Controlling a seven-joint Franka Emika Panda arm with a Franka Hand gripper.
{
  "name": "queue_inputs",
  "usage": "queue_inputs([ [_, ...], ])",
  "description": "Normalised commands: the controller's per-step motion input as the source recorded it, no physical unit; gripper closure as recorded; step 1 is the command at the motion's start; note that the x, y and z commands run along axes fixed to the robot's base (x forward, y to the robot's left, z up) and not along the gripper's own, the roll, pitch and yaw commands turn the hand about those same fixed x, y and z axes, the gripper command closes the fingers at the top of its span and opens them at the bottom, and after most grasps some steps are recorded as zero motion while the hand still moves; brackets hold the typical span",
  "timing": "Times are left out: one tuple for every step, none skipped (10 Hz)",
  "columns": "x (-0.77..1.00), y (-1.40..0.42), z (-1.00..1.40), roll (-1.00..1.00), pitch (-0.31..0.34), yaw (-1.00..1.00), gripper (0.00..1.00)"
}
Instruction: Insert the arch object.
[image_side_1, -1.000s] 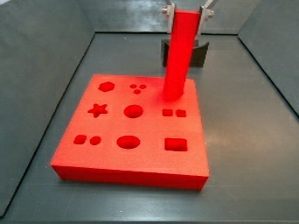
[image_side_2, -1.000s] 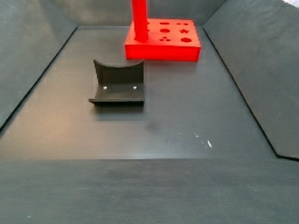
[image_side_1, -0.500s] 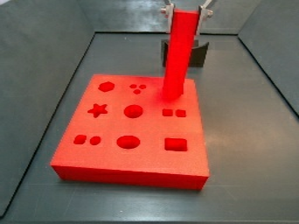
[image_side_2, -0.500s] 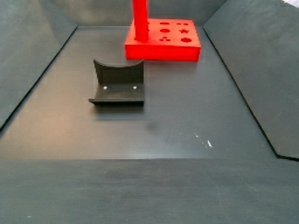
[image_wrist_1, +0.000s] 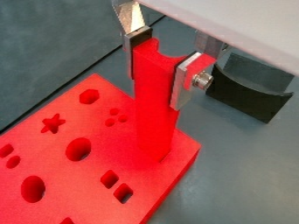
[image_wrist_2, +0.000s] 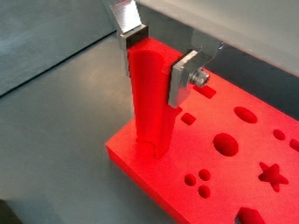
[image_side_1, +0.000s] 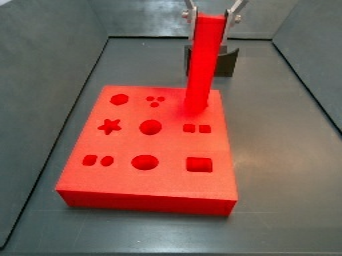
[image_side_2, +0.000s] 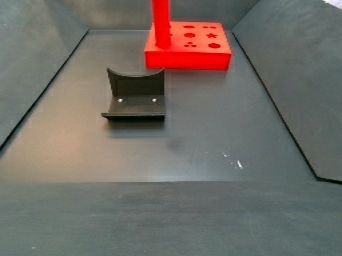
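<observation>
The arch object (image_side_1: 202, 62) is a long bright red bar standing upright, its lower end at a corner hole of the flat red board (image_side_1: 127, 165). It shows in both wrist views (image_wrist_1: 156, 105) (image_wrist_2: 152, 101) and in a side view (image_side_2: 159, 22). My gripper (image_wrist_1: 163, 54) is shut on the bar's upper end, silver fingers (image_wrist_2: 184, 77) pressed on both sides. In a side view the gripper (image_side_1: 211, 8) sits at the frame's top edge. The board also shows in the wrist views (image_wrist_1: 70, 175) (image_wrist_2: 251, 166) and far off in a side view (image_side_2: 201, 50).
The board has several shaped holes, among them a star (image_side_1: 112, 126), circles and squares. The dark fixture with a curved notch (image_side_2: 134, 95) stands on the dark floor, also behind the bar (image_wrist_1: 251, 87). Grey walls enclose the floor (image_side_2: 174, 170).
The board and bar appear shifted very slightly; otherwise the bar stays upright in the shut gripper.
</observation>
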Motion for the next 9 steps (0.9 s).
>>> queue_inputs([
  [-0.01,-0.19,-0.39,0.28,-0.026,0.04,1.00],
  [0.00,-0.11,-0.55,0.23,-0.081,0.05,1.00],
  [0.00,-0.05,-0.68,0.18,-0.091,0.03,1.00],
  [0.10,0.00,-0.78,0.10,-0.054,0.01,1.00],
  [0.16,0.00,-0.93,0.00,-0.014,0.00,1.00],
  [0.00,0.00,-0.97,-0.04,-0.050,0.00,1.00],
  [0.00,0.00,-0.93,-0.01,-0.080,0.00,1.00],
  [0.00,0.00,-0.62,0.00,-0.050,0.00,1.00],
  [0.00,0.00,0.00,0.00,0.000,0.00,1.00],
])
